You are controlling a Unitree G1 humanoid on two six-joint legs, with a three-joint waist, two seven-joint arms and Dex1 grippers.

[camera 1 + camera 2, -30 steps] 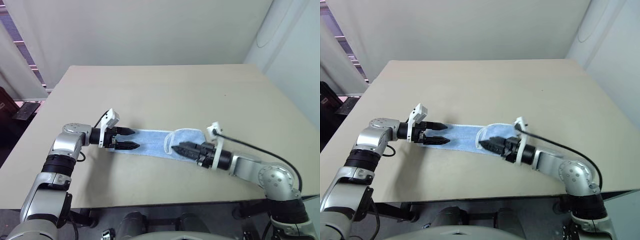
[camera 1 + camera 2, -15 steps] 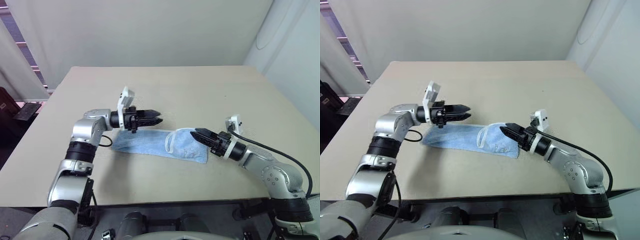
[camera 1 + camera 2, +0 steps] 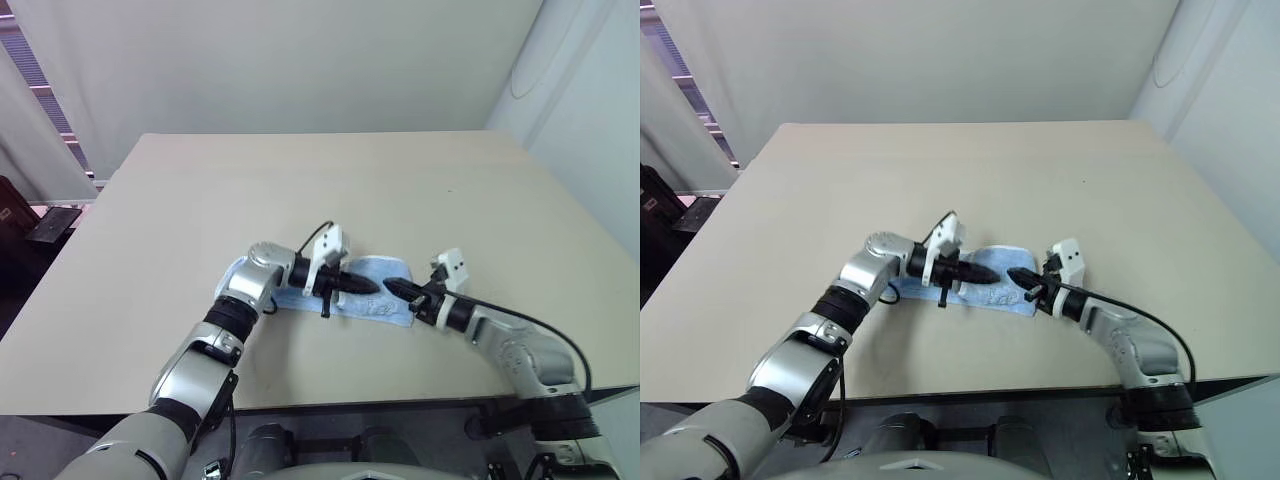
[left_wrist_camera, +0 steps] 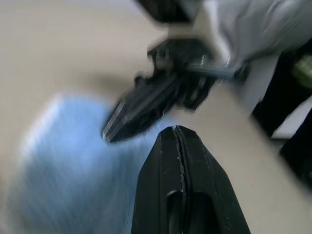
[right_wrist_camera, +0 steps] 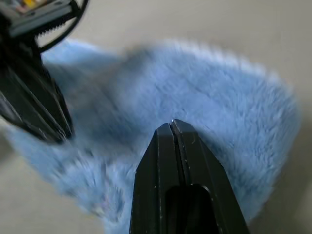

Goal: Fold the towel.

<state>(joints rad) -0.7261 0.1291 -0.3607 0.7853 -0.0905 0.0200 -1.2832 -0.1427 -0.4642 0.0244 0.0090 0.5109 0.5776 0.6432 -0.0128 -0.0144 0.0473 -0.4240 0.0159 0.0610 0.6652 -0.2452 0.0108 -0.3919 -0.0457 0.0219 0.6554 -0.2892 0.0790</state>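
The left arm has swung inward since a second ago and the right one has drawn back to the right, and the two pincers now meet over the right part of the towel [image 3: 372, 300] — earlier the left one hung at the cloth's left end and the right one near its white loop, both with fingers parted. The left gripper [image 3: 368, 285] reaches across from the left, its forearm lying over the left part of the cloth, black fingers pressed together with nothing between them. The right gripper [image 3: 392, 289] points back toward it from the right, fingers likewise pressed tight (the right wrist view shows them as one closed wedge above the blue pile) and holding no cloth. The two tips are near each other, just apart. The light blue towel lies flat on the beige table [image 3: 330, 180], near the front edge, partly folded over itself — its white border shows along the far side.
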